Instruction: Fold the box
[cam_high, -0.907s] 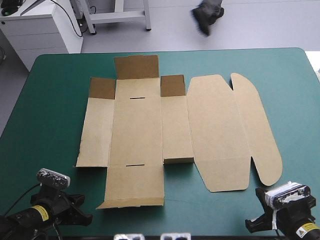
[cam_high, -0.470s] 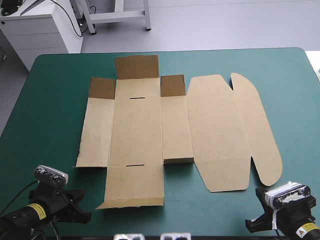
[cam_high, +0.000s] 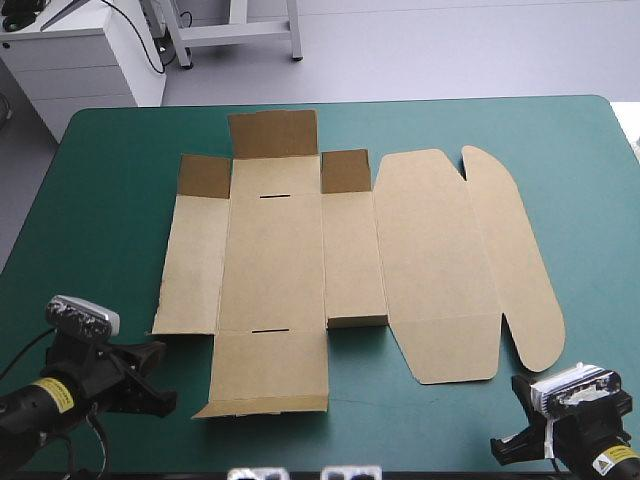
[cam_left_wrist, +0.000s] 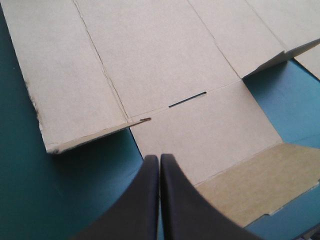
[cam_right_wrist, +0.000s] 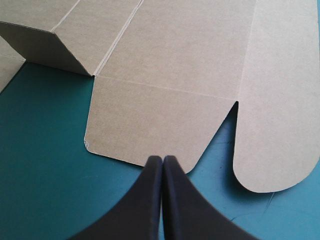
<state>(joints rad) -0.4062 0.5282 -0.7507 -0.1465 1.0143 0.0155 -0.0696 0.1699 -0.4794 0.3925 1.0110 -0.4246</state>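
Teal-green cover is spreading across the whole bench (cam_high: 100, 200), and only the brown box (cam_high: 275, 260) is lying on it. The left gripper (cam_left_wrist: 159, 159) is rising over the bench's near left corner, its black fingers pressed together into one point and gripping nothing. It is aiming at the near flap (cam_left_wrist: 210, 125), whose outer lip (cam_left_wrist: 260, 182) is already creased and lifting a little. Beyond that flap a narrow slot (cam_left_wrist: 187, 98) is showing in the crease, probably meant to take a tab later.

The right gripper (cam_right_wrist: 162, 160) is sitting likewise closed and empty at the near right corner. It is pointing at the tapered flap (cam_right_wrist: 150, 125) on the near end of the lid panel (cam_high: 435, 230).

Both grippers are near the sheet's near edge, touching nothing as far as the high view shows. The box itself is lying opened out as a flat sheet mid-bench, with its floor panels to the left and its rounded lid to the right. At its far end the short far flaps (cam_high: 345, 170) are tilting up slightly, showing darker faces.

By my judgement, folding is not yet beginning. The arms are keeping back so that the sheet is lying unobstructed, each with a near flap directly ahead.
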